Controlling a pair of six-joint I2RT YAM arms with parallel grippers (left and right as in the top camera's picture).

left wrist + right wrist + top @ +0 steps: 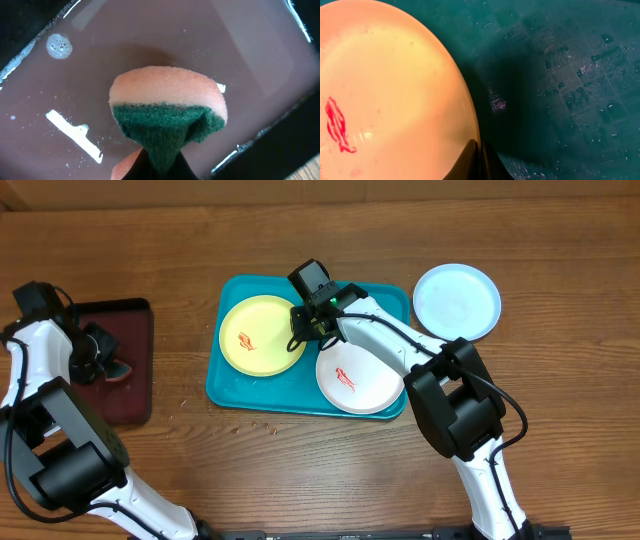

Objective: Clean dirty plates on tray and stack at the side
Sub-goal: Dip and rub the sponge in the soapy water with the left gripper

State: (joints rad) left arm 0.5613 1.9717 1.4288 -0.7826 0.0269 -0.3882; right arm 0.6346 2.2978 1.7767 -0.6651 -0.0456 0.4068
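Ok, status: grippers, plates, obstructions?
Left gripper shut on sponge over maroon tray. Right gripper shut on yellow plate rim, on teal tray. White plate beside it, both red-smeared; pale blue plate off-tray. Nothing in the way.

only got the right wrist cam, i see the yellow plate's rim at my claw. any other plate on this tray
Observer: Yes. A white plate with a red smear lies on the teal tray, beside the yellow plate.
Operator: where's the blue one
Observer: The pale blue plate lies on the table, just off the teal tray's far right corner. No smear shows on it.
Operator: what's my left arm doing
Observer: The left claw is shut on a sponge over the wet maroon tray.
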